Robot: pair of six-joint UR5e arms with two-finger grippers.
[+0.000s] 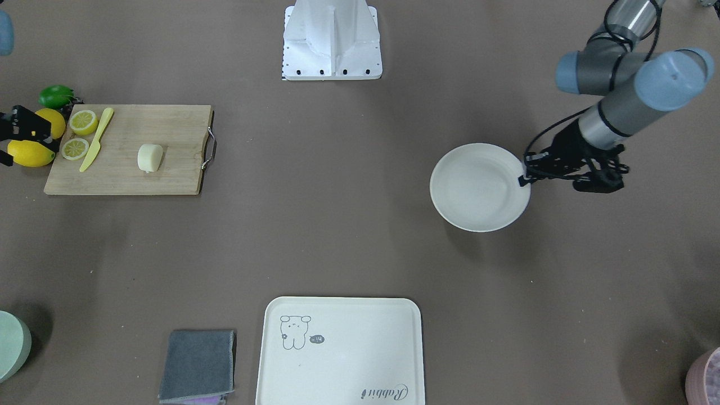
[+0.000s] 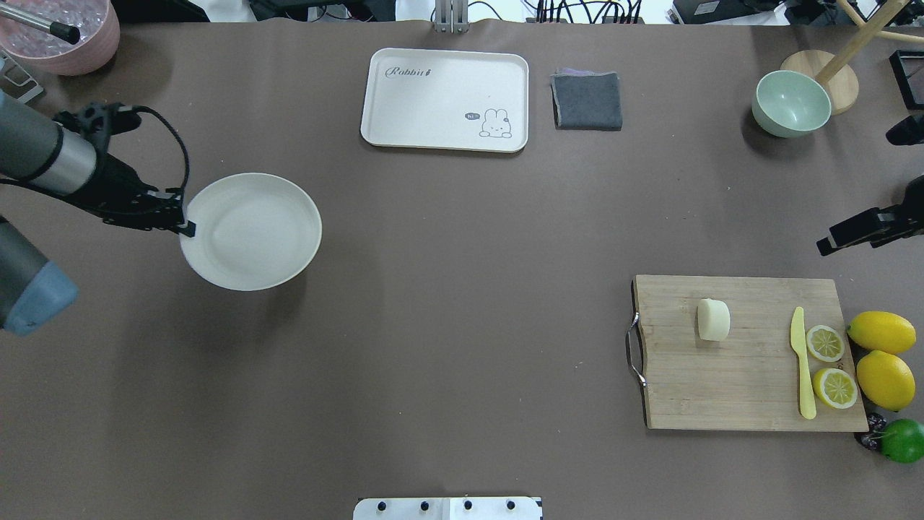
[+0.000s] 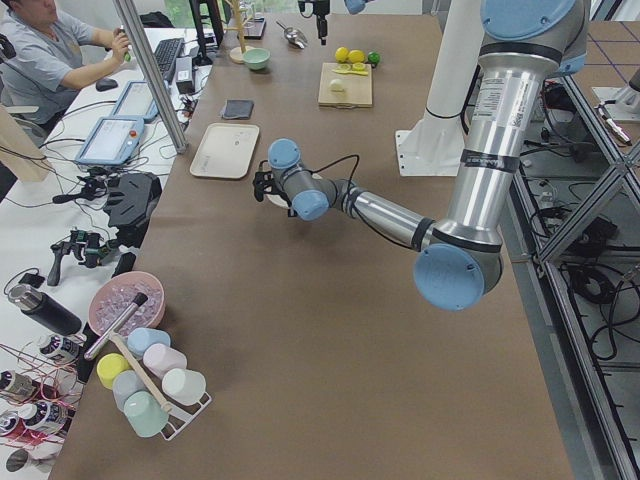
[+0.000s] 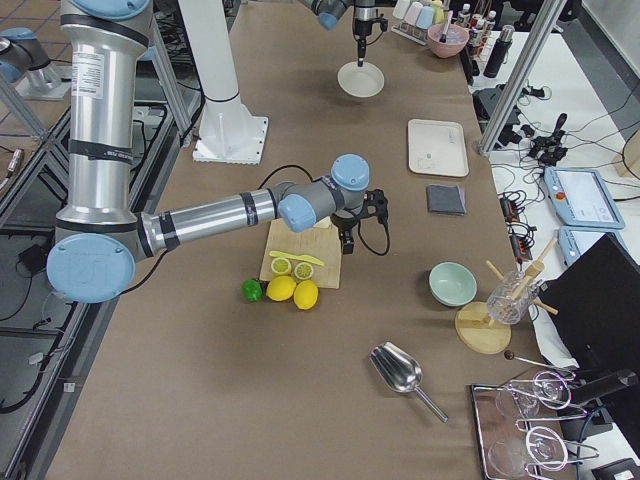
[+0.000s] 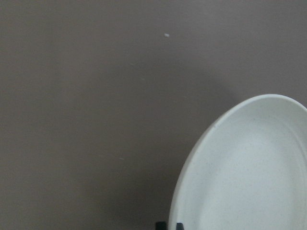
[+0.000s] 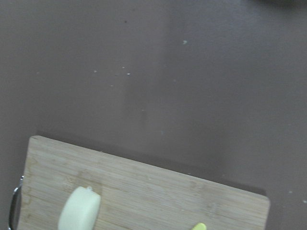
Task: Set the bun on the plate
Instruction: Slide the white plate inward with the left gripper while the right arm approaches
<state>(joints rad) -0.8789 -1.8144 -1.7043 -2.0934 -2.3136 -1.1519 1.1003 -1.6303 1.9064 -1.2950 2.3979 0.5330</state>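
Observation:
The bun (image 2: pixel 713 319) is a pale cream block lying on a wooden cutting board (image 2: pixel 751 390) at the right; the right wrist view catches it at its lower edge (image 6: pixel 79 211). The plate (image 2: pixel 253 231) is round and off-white and sits far left. My left gripper (image 2: pixel 186 227) is shut on the plate's near-left rim; its pads show at the rim (image 5: pixel 178 226) in the left wrist view. My right gripper (image 1: pixel 8 138) hovers beyond the board's far corner, clear of the lemons. It is open and holds nothing.
On the board lie a yellow knife (image 2: pixel 803 361) and two lemon slices (image 2: pixel 825 343). Two lemons (image 2: pixel 881 332) and a lime (image 2: pixel 902 440) sit beside it. A rabbit tray (image 2: pixel 445 99), grey cloth (image 2: pixel 587 101), green bowl (image 2: pixel 790 103) and pink bowl (image 2: pixel 61 32) line the far edge.

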